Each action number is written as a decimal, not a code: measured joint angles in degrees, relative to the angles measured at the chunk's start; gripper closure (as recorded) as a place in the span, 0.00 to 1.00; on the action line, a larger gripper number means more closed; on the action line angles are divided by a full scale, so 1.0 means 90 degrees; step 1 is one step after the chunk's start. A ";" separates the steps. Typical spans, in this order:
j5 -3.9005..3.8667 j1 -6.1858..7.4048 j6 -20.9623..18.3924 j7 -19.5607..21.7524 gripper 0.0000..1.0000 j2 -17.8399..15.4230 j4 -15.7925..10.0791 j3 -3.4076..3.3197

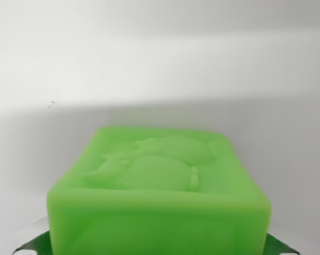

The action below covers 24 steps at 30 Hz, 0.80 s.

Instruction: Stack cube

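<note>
Green cube [160,191] fills the lower half of the wrist view, very close under the camera, embossed animal relief on its top face. Dark green bits poke out at both bottom corners, left [35,244] and right [279,245]; these are the claw's fingertips. Claw is visible only by its fingertips, one on each side of the cube, clamped on it. Cube is held between the claw's fingers. White surface [160,69] beyond, nothing else on it. Stack status: unclear, judging possibly mid-carry or at placement.
</note>
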 joint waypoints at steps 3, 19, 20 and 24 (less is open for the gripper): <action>0.0000 0.0001 -0.0031 0.0000 1.00 -0.0046 -0.0012 -0.0002; -0.0013 0.0032 -0.0334 0.0009 1.00 -0.0481 -0.0134 -0.0045; -0.0014 0.0035 -0.0348 0.0010 1.00 -0.0502 -0.0139 -0.0048; -0.0019 0.0052 -0.0456 0.0013 1.00 -0.0650 -0.0176 -0.0069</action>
